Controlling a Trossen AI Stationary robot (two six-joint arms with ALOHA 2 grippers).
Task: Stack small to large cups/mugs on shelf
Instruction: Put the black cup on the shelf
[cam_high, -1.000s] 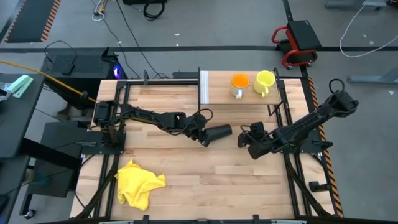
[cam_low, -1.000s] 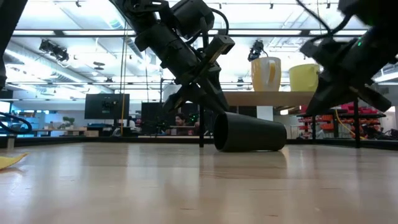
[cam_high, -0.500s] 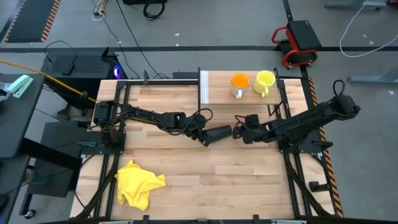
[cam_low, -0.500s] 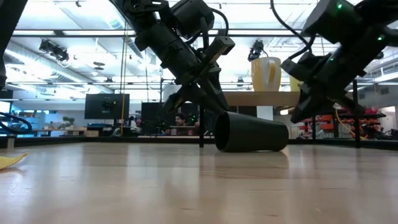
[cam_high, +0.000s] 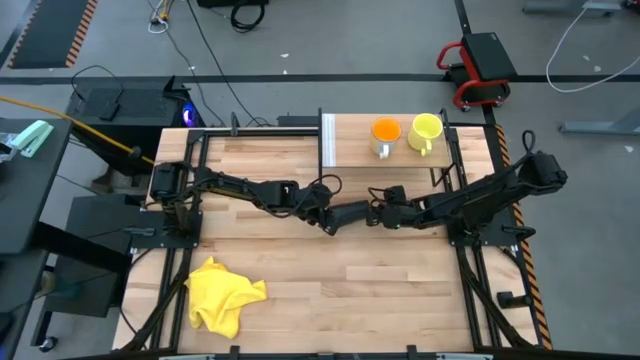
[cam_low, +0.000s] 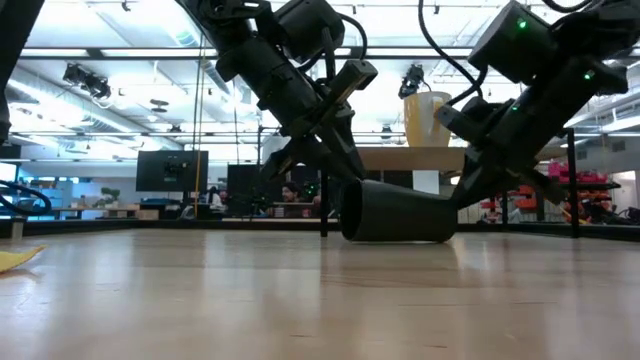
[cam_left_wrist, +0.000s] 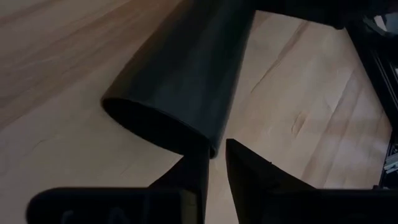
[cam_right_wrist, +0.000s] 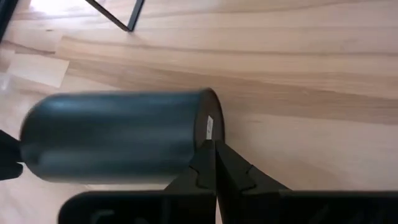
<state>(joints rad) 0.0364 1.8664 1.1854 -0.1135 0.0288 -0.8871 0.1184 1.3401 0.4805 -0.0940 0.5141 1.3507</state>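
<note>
Two grippers are met at the black cup (cam_high: 350, 214), lying on its side between them. Left gripper (cam_left_wrist: 214, 163), fingers slightly apart, is at the open rim; right gripper (cam_right_wrist: 214, 163), fingers together, is touching the base.

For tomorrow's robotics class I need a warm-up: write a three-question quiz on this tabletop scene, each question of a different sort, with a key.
1. True or false: the black cup stands upright on the shelf.
2. Multiple choice: which things are on the shelf? A) yellow cloth B) orange cup and yellow-green mug C) nothing
3. Short answer: which grippers are at the black cup?

Key
1. False; it lies on its side on the table.
2. B: orange cup, yellow-green mug.
3. Both: left gripper at its rim, right gripper at its base.
</note>
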